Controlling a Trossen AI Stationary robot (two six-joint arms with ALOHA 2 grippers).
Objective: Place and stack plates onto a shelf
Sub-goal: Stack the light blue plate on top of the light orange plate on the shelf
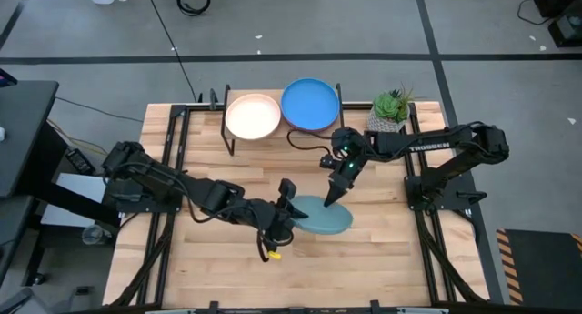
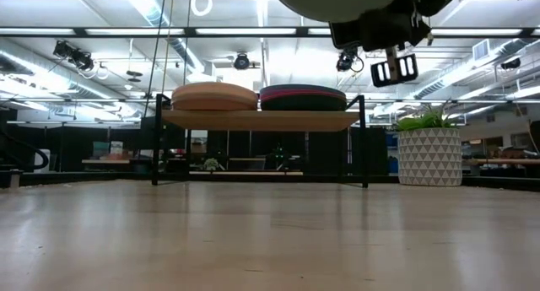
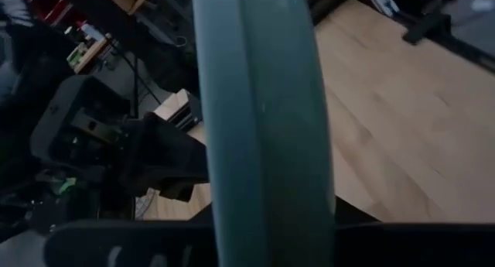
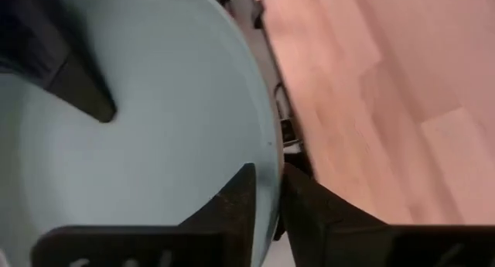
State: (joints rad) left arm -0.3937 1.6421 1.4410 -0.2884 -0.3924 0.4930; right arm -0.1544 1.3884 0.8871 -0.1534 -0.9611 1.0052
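Observation:
A light teal plate is between both grippers over the middle of the table. In the low view its underside shows high above the tabletop. My left gripper is shut on the plate's left rim, and my right gripper is opening at its far rim. The shelf stands at the far edge on thin black legs. It carries two stacks, one topped by a cream plate and one by a blue plate. My left gripper pinches the plate's rim on its left side, coming in about level from the table's left. One finger lies on the upper face. The plate is lifted clear of the table. My right gripper has the plate's far rim between its two fingers, one on the upper face and one outside under the edge. It comes from above and the far right, slanting down. The plate lies about flat in the hold.
A potted plant in a white patterned pot stands at the far edge, right of the shelf. My right arm's cable hangs in front of the shelf. The slatted tabletop stretches bare toward the near edge.

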